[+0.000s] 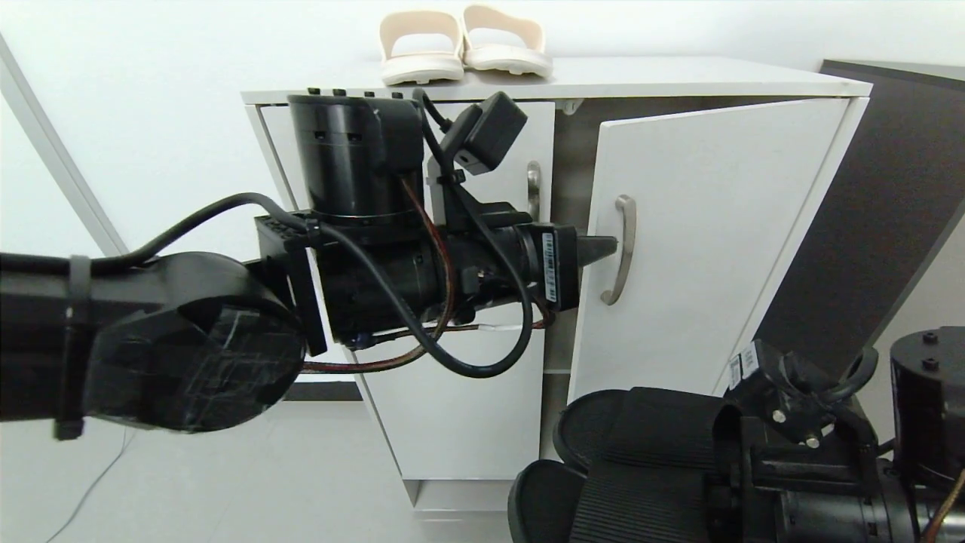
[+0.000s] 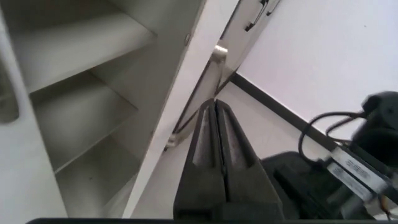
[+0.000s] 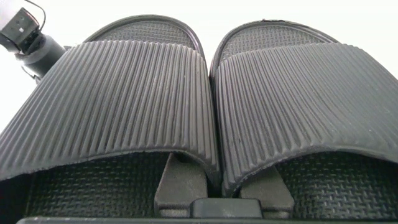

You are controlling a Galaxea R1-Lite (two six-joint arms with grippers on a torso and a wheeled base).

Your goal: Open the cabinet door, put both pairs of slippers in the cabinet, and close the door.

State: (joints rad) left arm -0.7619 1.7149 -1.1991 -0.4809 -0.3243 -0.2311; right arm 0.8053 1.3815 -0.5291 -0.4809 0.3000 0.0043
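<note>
Standing against a pale wall: one white two-door cabinet (image 1: pixel 678 75).
- Right-hand door (image 1: pixel 716 226): swung partly open, showing white shelves (image 2: pixel 81 37) inside.
- Left-hand door (image 1: pixel 452 422): shut.
- Curved metal bar handle (image 1: pixel 622 249): at the open door's free edge.
- Left gripper (image 1: pixel 603 247) (image 2: pixel 216 109): fingers pressed flat together with nothing between them, tips right at that handle.
- Pair of cream open-toe slippers (image 1: pixel 464 45): side by side on the cabinet's top, left of its middle.
- Pair of black ribbed-strap slippers (image 1: pixel 641 452) (image 3: pixel 124 99): side by side, low in front of the open door and outside the cabinet.
- Right gripper (image 3: pixel 217 180): one finger under each strap, clamped on the black pair's adjoining inner sides.
</note>
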